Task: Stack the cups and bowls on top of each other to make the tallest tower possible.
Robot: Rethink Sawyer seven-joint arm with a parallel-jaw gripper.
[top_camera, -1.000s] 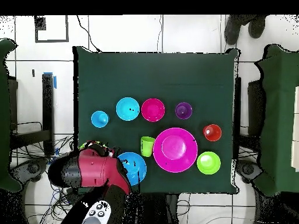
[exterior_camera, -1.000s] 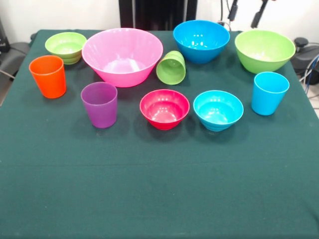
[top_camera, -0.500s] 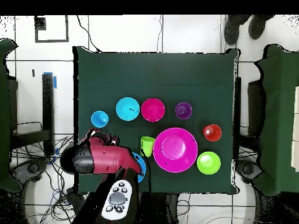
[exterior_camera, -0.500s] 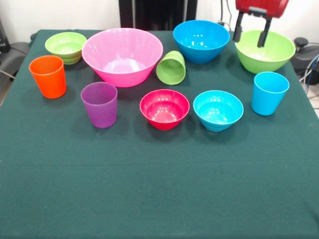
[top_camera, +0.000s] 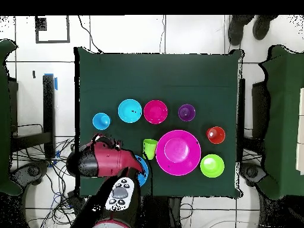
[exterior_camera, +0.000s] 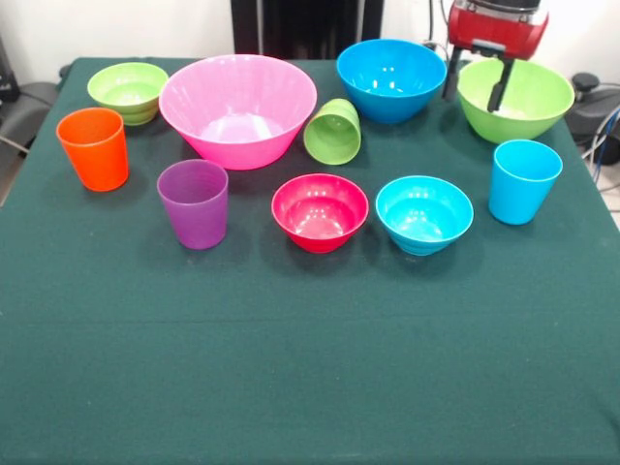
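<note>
My gripper [exterior_camera: 475,82] hangs open at the far right, its two black fingers [exterior_camera: 498,87] astride the left rim of the medium green bowl [exterior_camera: 523,102], between it and the medium blue bowl [exterior_camera: 390,77]. It holds nothing. The large pink bowl [exterior_camera: 237,107] stands empty at the back, and no pieces are stacked. A light green cup [exterior_camera: 332,131] lies on its side beside the pink bowl. The orange cup [exterior_camera: 94,147], purple cup [exterior_camera: 194,203] and light blue cup [exterior_camera: 523,181] stand upright. The small red bowl [exterior_camera: 320,211], small light blue bowl [exterior_camera: 423,213] and small green bowl [exterior_camera: 128,89] stand apart.
In the overhead view the red arm [top_camera: 104,163] covers the medium green bowl and part of the medium blue bowl [top_camera: 142,169]. The pink bowl [top_camera: 178,152] sits near the robot's side of the green tablecloth [top_camera: 160,77]. Most pieces lie in the robot's half of the table.
The gripper came into the front view from the top edge, then moved lower and a little left, down to the green bowl's rim. The cups and bowls have not moved.
</note>
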